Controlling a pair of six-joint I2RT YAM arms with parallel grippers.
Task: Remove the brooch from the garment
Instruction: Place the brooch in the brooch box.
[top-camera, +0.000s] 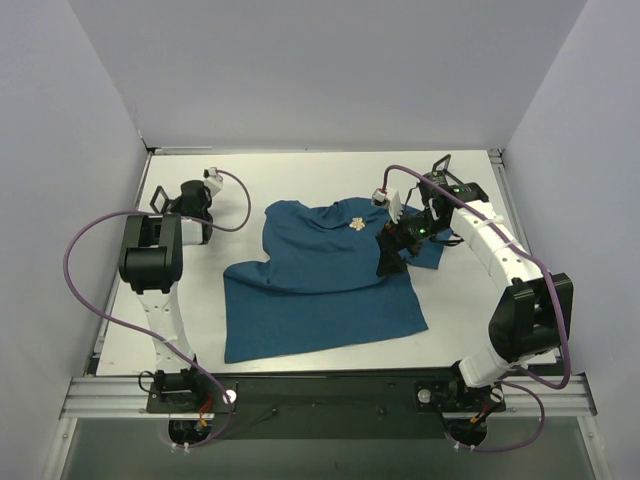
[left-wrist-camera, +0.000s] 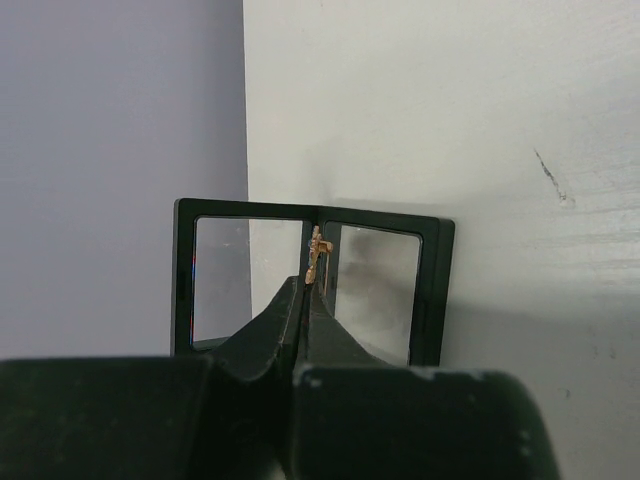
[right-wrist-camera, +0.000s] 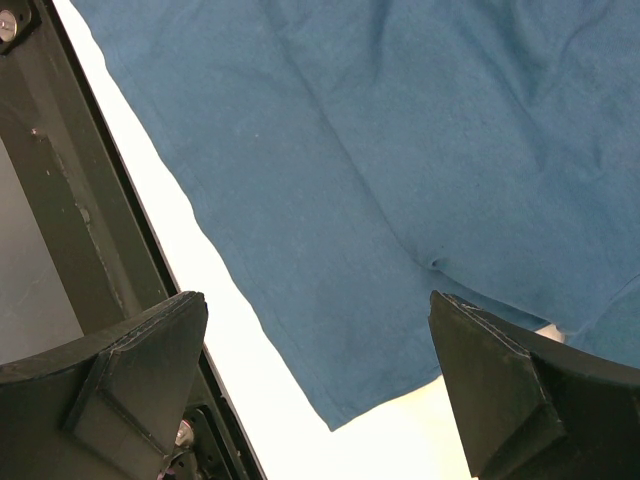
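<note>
- Left gripper (left-wrist-camera: 304, 288) was pressed shut, pinching the brooch (left-wrist-camera: 315, 252) at my fingertips, well away from the shirt (top-camera: 320, 290).
- Brooch hung just before two black frames (left-wrist-camera: 432, 290) with clear panes, standing on the table (left-wrist-camera: 450, 100).
- Right gripper (right-wrist-camera: 315, 310) was spread wide over the shirt's edge.
- Pale chest logo (top-camera: 357, 224) was too small to read.
- Brooch showed edge-on, so its shape was unclear.

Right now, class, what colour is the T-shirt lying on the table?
The T-shirt is dark teal-blue, seen best in the top external view.
</note>
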